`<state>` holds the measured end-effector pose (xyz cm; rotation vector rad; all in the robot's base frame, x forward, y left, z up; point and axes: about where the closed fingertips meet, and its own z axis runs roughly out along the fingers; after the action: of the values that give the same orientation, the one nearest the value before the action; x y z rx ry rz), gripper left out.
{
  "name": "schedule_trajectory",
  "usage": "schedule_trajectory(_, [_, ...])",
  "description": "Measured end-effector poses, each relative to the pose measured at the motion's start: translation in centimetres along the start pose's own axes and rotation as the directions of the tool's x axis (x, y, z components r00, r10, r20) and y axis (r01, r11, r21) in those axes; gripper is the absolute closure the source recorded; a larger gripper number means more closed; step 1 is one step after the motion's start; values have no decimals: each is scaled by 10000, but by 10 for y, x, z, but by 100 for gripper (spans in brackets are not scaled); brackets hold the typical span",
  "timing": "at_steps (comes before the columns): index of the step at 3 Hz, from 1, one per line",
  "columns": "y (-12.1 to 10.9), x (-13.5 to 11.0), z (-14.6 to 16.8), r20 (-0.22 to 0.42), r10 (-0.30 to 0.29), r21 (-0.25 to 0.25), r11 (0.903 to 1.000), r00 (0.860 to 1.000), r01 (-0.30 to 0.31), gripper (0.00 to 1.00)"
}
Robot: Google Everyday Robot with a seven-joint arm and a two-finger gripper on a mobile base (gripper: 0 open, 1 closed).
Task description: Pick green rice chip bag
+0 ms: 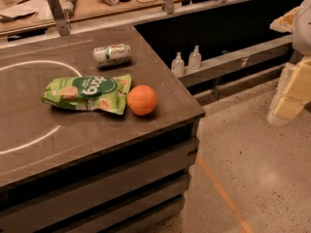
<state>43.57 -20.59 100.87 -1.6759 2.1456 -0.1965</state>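
Note:
The green rice chip bag (pixel 87 93) lies flat on the dark table (pixel 97 144), near its right front corner, with its dark green round logo facing up. An orange (pixel 142 100) sits right against the bag's right end. My gripper (pixel 290 98) hangs at the far right edge of the view, off the table and over the floor, well to the right of the bag and touching nothing.
A green-and-white drink can (pixel 112 54) lies on its side behind the bag. A white curved line marks the tabletop. Two small bottles (pixel 186 62) stand on a ledge beyond the table's right edge. A cluttered counter (pixel 87 1) runs along the back.

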Motion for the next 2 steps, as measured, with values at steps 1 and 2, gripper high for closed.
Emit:
schedule_trajectory(1, [0,0,0,1,-1,2,10000,10000,1,0])
schedule_trajectory(2, [-16,-31,21,277,-457,-170,9988,9986,462,0])
